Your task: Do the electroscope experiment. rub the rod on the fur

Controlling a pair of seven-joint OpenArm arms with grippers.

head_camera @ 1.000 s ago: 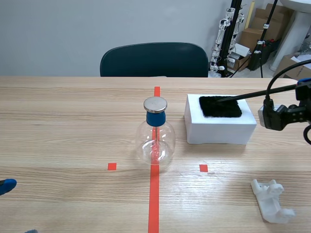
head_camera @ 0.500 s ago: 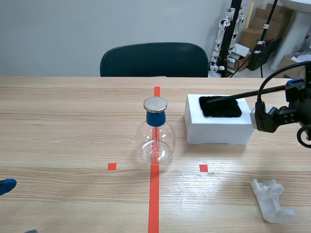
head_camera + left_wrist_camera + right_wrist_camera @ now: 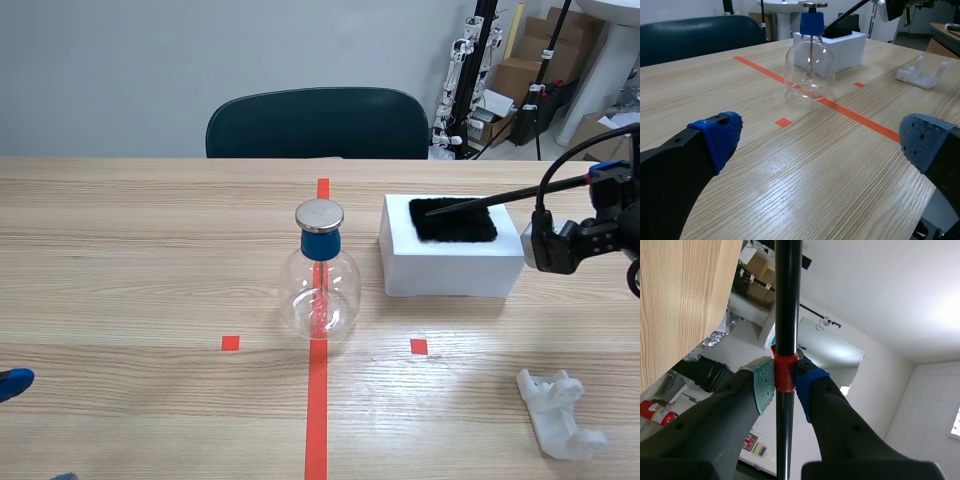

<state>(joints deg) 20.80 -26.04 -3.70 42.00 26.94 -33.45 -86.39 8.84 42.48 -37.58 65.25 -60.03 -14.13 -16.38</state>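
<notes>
The right gripper (image 3: 785, 384) was closed on the black rod (image 3: 500, 197), clamping it at a red band between the two pads. The rod slanted down toward the black fur (image 3: 455, 222), with its tip on the fur. The fur lay on a white block (image 3: 450, 268), just beside the glass flask (image 3: 320, 290) with a blue neck and metal cap. The left gripper (image 3: 820, 145) stood open, low over the table (image 3: 150, 260), well apart from the flask.
</notes>
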